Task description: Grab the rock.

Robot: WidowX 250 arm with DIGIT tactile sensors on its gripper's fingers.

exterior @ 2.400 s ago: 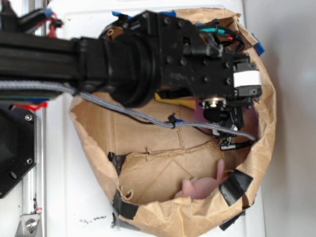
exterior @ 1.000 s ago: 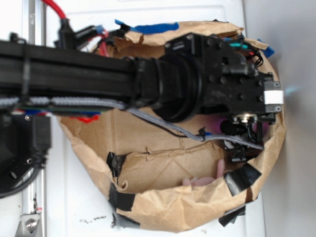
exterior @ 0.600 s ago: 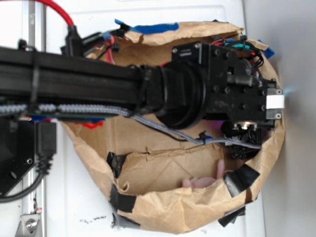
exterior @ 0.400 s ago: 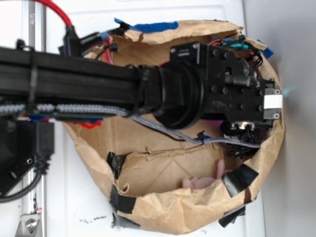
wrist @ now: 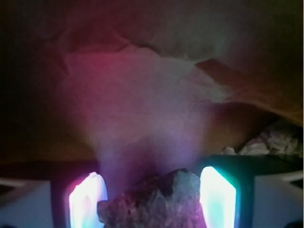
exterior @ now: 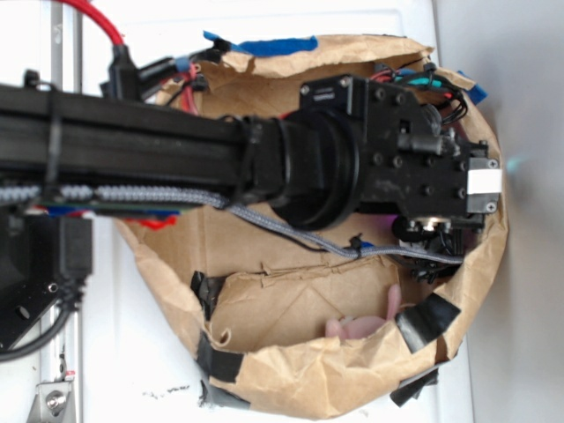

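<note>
Black robot arm (exterior: pixel 264 159) reaching deep into crumpled brown paper bag (exterior: pixel 291 374), near its right wall. Gripper (wrist: pixel 152 202) showing in wrist view: two glowing fingers (wrist: pixel 216 197) standing on either side of small rough dark grey-brown rock (wrist: pixel 154 204), left one looking in contact, right one close. Cannot tell if clenching firmly. Rock lying low between jaws, on bag floor it seems. Approach looking done; firm squeeze and lift remaining. Crumpled white paper wad (wrist: pixel 266 142) lying at right; pink soft toy (exterior: pixel 370 324) lying well apart.
</note>
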